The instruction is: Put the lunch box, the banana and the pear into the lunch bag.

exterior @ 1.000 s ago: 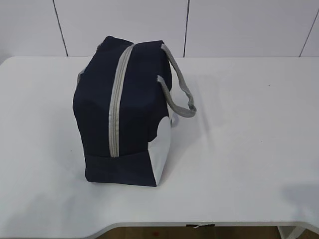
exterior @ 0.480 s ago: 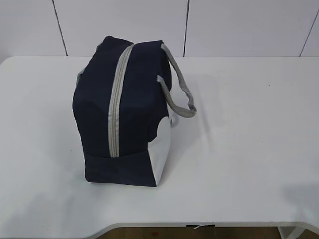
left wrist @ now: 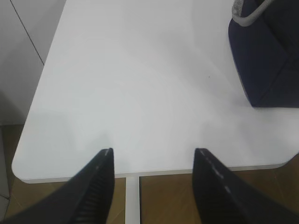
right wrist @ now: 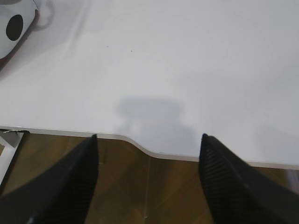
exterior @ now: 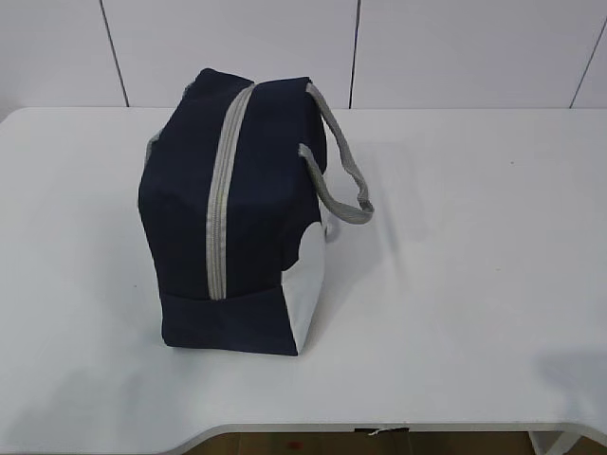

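Change: nothing has shifted between the earlier exterior pictures and now; bag and handles lie as before.
Lunch bag (exterior: 242, 213): stands on the white surface (exterior: 474, 284), left of middle; long axis runs from the near edge toward the back wall.
Zipper (exterior: 220, 194): grey, shut, running along that same axis and down the near end.
Handle (exterior: 343, 180): grey strap drooping to the bag's right.
Side panel (exterior: 305, 284): white, facing right.
Left gripper (left wrist: 153, 182): jaws part open, holding nothing, over the surface's near edge; bag corner at upper right.
Right gripper (right wrist: 148, 177): jaws wide apart, holding nothing, over the near edge.
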Motion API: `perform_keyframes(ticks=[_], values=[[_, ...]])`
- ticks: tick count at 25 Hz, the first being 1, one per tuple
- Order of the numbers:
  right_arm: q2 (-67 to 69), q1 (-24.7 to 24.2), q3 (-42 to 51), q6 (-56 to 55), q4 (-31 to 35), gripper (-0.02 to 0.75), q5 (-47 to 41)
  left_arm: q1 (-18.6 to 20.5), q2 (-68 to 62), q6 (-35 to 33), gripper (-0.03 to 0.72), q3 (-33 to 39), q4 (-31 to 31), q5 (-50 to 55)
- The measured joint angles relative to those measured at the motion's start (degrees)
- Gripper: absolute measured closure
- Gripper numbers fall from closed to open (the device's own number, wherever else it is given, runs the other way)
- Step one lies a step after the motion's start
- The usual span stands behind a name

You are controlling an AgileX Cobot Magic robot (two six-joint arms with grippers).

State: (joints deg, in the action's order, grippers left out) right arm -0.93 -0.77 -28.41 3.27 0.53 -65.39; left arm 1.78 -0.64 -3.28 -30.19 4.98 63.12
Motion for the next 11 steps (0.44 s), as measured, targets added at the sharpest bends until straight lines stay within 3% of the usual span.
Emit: perform_keyframes(ticks=[11], values=[[0.0,0.0,0.0,0.0,0.0,0.201,0.0,0.0,0.0,0.0,0.288,0.0,0.0,0.0]])
